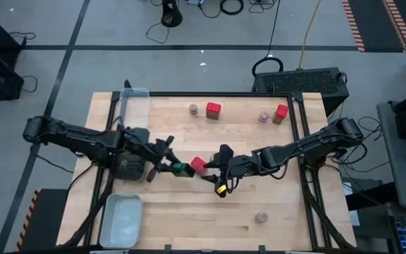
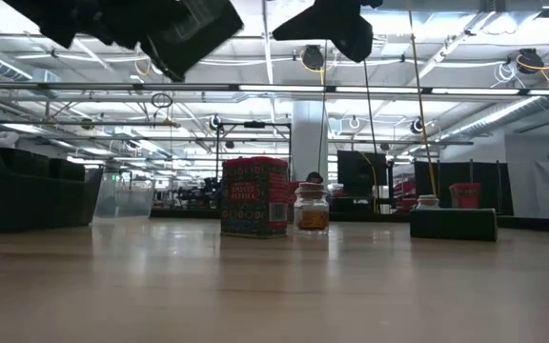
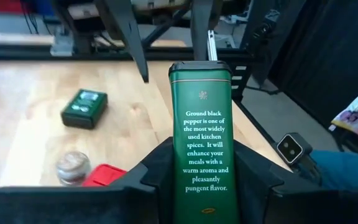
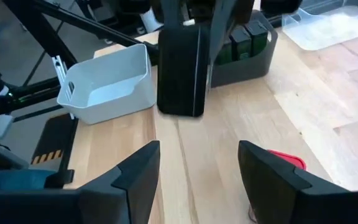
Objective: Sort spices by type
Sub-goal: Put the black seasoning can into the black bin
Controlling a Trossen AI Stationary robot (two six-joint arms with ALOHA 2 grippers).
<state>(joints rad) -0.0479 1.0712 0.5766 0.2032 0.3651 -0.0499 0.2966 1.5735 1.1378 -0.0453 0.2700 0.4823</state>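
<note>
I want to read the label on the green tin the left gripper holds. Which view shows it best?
The left wrist view: the green tin fills it, clamped in the left gripper, text legible. High view shows a small green block; right wrist shows only a dark side.

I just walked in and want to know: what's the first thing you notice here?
The left gripper is holding a green pepper tin up over the middle of the wooden table. The right gripper hangs open right beside it, above a red tin. More red tins and small jars stand along the far edge.
</note>
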